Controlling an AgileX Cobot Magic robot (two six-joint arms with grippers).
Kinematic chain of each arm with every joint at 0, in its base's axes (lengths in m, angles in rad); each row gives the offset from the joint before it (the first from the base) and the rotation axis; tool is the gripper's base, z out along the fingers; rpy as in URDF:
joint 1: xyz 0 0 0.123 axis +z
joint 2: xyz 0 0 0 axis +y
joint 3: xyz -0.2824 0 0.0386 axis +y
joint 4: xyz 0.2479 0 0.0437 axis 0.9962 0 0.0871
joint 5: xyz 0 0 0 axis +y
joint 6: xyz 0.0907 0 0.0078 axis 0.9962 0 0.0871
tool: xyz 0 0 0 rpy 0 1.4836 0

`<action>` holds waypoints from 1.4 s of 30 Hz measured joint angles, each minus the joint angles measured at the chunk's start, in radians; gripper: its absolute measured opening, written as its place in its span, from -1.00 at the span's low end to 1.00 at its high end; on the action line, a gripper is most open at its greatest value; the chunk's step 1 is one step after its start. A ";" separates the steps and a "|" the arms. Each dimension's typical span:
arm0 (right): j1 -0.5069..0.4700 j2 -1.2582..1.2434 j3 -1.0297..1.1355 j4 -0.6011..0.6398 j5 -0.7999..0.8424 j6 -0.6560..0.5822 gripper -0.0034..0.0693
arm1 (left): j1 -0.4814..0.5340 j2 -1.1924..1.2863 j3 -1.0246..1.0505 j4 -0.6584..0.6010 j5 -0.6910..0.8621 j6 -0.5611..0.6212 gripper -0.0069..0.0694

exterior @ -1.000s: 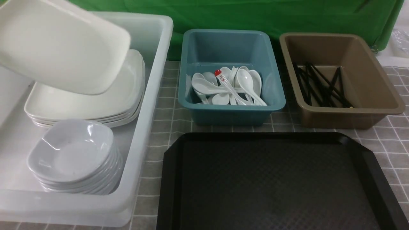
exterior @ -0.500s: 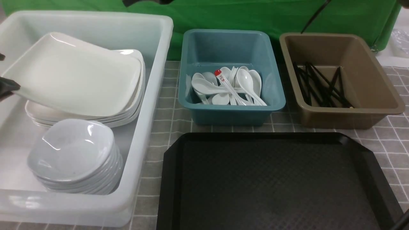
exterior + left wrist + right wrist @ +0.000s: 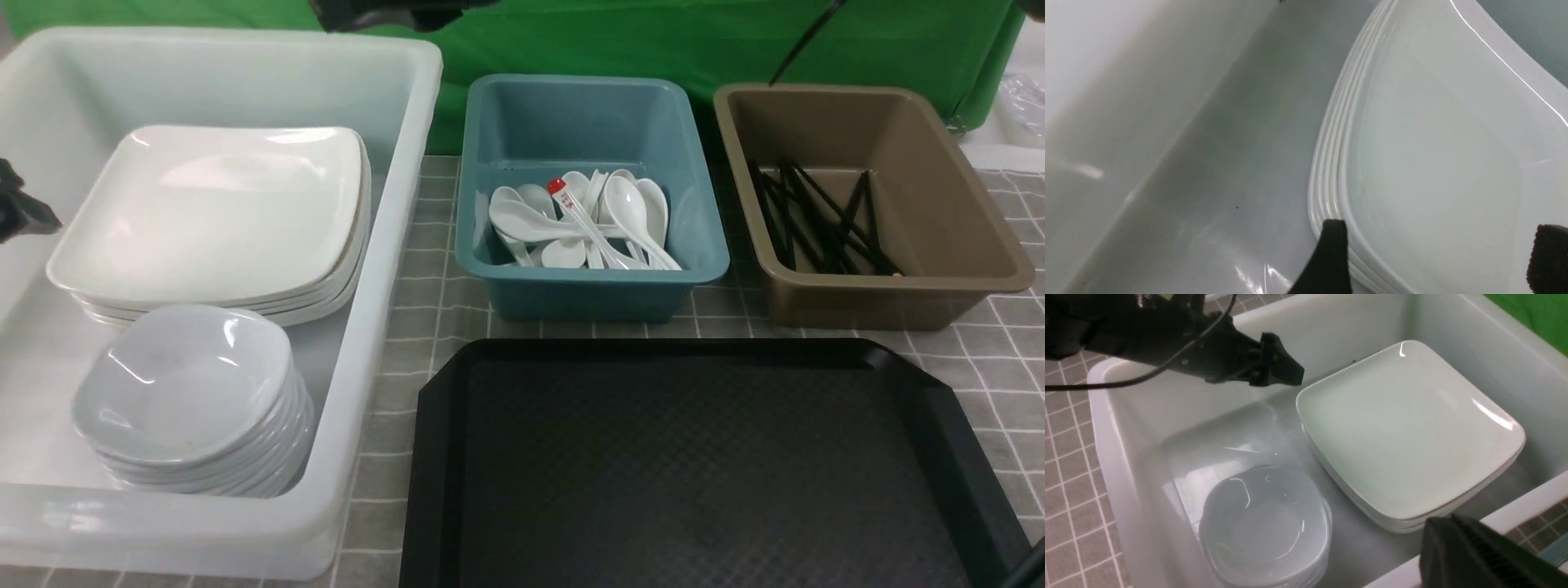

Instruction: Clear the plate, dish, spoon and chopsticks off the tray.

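At the far left edge of the front view, the left gripper [image 3: 20, 200] reaches in over the left side of a white tub [image 3: 392, 204]. Its black jaws are spread wide and grip nothing. In the left wrist view, one finger [image 3: 1331, 257] stands at the outer corner of a stack of white plates and the other over the top one; whether either touches cannot be told. The plate [image 3: 212, 212] lies flat on top of that stack at the back of the tub, its left corner jutting slightly past the plates below. In front of it, in the same tub, sits a stack of small pale dishes [image 3: 188, 392]. A dark piece of robot [image 3: 392, 12] shows at the top edge, above the tub's far wall. In the right wrist view, the right gripper [image 3: 1447, 539] hangs over the tub's rim, jaws closed. To the right, on the checked grey bench [image 3: 408, 327], stands a blue tub [image 3: 588, 106] holding a heap of white spoons [image 3: 629, 212] and a clear stick with a red tip [image 3: 571, 208]. Nearer the camera lies the black tray [image 3: 694, 474], its textured floor in full view. Farthest right, a brown tub [image 3: 939, 163] holds the black chopsticks [image 3: 816, 220], lying crossed on its floor. Green cloth [image 3: 653, 41] hangs behind.
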State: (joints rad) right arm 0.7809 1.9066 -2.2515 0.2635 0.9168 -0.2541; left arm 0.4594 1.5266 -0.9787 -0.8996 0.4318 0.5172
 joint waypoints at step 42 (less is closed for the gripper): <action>-0.017 -1.577 1.661 -0.768 -0.837 0.639 -0.83 | -0.661 -1.026 0.494 0.354 0.021 -0.127 -0.82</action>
State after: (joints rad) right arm 0.7636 0.3299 -0.5900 -0.5041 0.0796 0.3846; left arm -0.2021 0.5004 -0.4846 -0.5455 0.4532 0.3900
